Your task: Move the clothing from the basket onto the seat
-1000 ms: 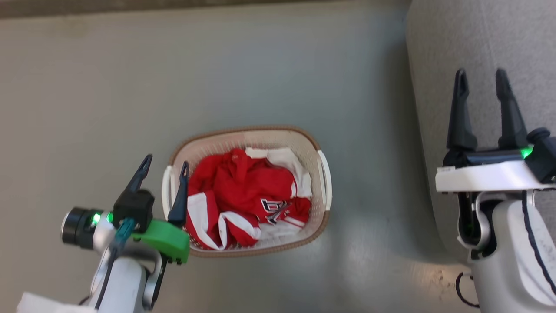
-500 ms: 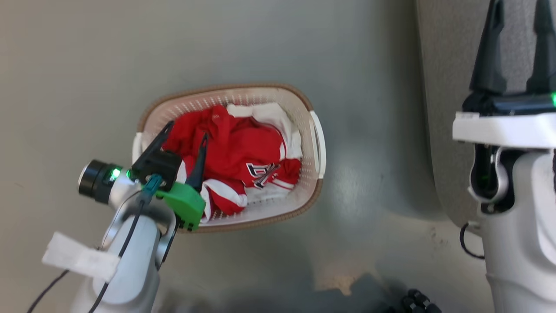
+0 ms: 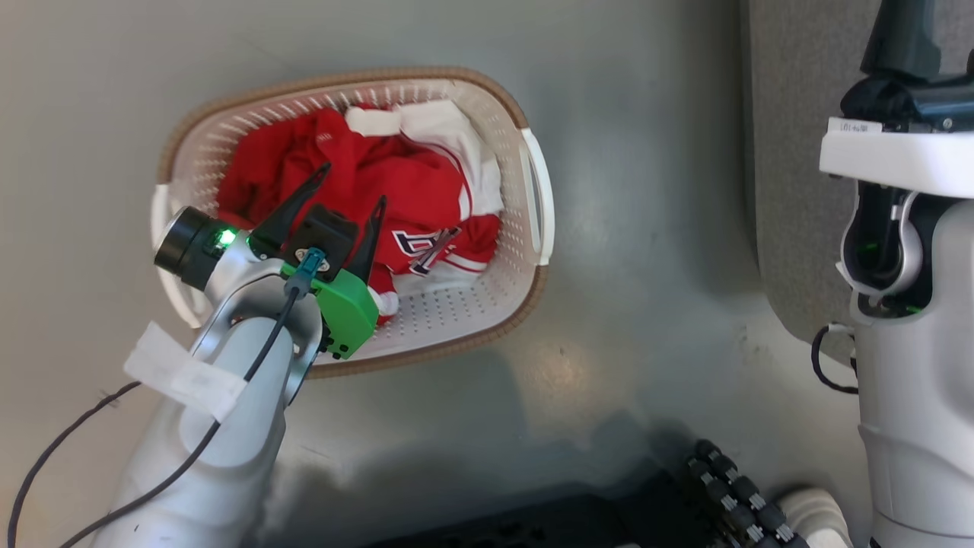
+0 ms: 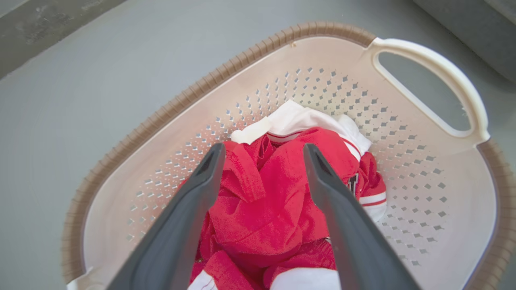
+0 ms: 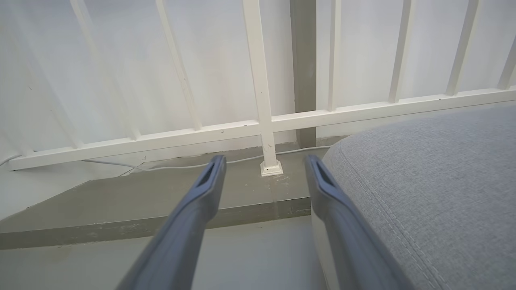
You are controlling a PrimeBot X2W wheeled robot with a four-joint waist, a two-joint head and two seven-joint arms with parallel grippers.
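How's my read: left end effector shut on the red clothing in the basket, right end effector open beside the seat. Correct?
Not quite. The left end effector is open, poised over the clothing in the basket and gripping nothing, as the left wrist view shows. The right end effector is indeed open beside the seat.

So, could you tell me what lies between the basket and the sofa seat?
Bare grey floor, seen in the head view, separates the basket from the seat.
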